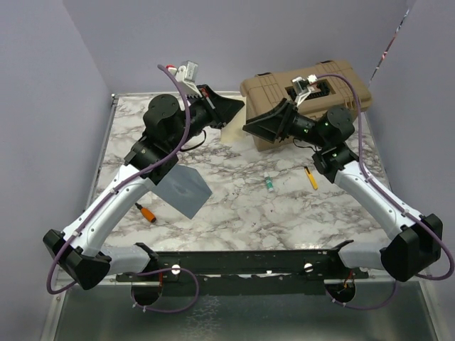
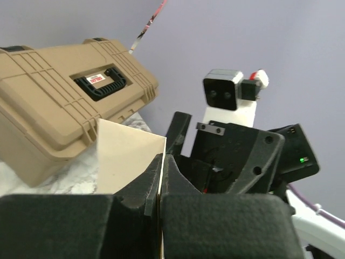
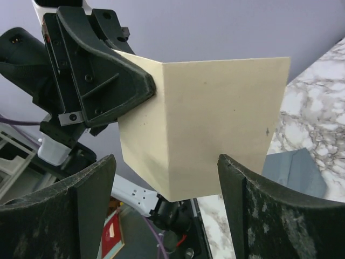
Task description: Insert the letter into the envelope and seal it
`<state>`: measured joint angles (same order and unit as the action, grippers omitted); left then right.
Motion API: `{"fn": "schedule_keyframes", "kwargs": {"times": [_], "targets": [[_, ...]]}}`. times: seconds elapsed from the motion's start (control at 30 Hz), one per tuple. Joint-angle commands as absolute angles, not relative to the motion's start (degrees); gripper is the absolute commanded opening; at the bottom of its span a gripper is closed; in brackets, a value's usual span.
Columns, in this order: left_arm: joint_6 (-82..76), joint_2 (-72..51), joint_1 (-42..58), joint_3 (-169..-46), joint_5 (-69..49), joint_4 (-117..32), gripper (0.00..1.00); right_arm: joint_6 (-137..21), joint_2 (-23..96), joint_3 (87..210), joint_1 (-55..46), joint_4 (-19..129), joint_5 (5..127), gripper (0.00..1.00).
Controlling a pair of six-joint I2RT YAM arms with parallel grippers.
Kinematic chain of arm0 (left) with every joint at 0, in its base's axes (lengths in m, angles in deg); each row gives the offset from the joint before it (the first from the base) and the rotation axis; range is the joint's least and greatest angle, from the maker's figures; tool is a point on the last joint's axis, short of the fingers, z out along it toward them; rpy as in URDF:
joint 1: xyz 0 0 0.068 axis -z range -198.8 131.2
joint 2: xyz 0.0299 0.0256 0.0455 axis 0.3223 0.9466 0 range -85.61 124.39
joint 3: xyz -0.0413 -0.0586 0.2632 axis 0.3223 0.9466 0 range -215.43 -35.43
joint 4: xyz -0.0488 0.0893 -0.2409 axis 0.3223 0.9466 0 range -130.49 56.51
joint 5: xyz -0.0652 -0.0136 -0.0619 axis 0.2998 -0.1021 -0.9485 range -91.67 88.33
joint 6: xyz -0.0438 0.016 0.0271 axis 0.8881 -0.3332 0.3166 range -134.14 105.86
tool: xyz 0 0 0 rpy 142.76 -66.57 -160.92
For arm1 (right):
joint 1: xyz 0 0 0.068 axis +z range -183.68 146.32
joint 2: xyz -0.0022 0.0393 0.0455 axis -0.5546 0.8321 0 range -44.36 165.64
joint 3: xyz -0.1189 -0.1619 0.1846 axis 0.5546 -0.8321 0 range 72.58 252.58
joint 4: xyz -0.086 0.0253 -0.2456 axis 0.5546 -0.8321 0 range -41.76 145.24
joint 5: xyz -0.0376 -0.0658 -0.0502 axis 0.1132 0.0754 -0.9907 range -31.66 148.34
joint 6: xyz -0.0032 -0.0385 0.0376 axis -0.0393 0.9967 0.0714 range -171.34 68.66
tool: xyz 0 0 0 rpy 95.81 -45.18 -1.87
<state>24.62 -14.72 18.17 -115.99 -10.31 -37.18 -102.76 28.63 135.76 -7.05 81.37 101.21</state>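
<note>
The cream letter is held up in the air, bent along a vertical crease. My left gripper is shut on its edge, the sheet pinched thin between the two black jaws. In the top view that gripper is above the back of the table, with the letter just below it. My right gripper faces it and stands open, its fingers wide on either side of the letter's lower part without touching it. The blue-grey envelope lies flat on the marble table, also visible in the right wrist view.
A tan hard case sits at the back right, close behind the right gripper. On the marble lie an orange screwdriver, a yellow tool and a small green-and-white item. Purple walls close in the table.
</note>
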Motion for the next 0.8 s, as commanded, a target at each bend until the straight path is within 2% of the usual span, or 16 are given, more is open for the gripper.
{"fn": "schedule_keyframes", "kwargs": {"times": [0.0,0.17,0.27,0.33,0.43,0.5,0.77], "targets": [[32.8,-14.5,18.2,-114.6,-10.7,-42.6,0.00,-111.3,31.5,137.6,-6.9,89.4,104.9,0.81],[35.4,-15.1,18.2,-112.7,-10.0,-45.5,0.00,-117.7,33.6,136.5,-6.9,99.0,107.8,0.80],[36.0,-15.7,18.1,-111.2,-8.7,-46.4,0.00,-122.1,34.7,136.5,-6.9,105.4,109.4,0.77],[36.3,-16.2,18.2,-109.9,-8.4,-47.7,0.00,-125.3,35.4,136.5,-6.9,108.4,109.9,0.72],[37.2,-17.5,18.1,-107.2,-7.5,-51.4,0.00,-127.6,35.9,136.6,-6.9,109.2,110.5,0.58],[37.3,-18.3,18.1,-106.0,-7.1,-53.2,0.00,-127.2,35.6,136.4,-6.9,108.1,110.5,0.49],[36.6,-19.5,18.1,-104.3,-9.5,-57.7,0.00,-123.9,34.8,136.9,-6.9,100.3,108.8,0.24]]}}
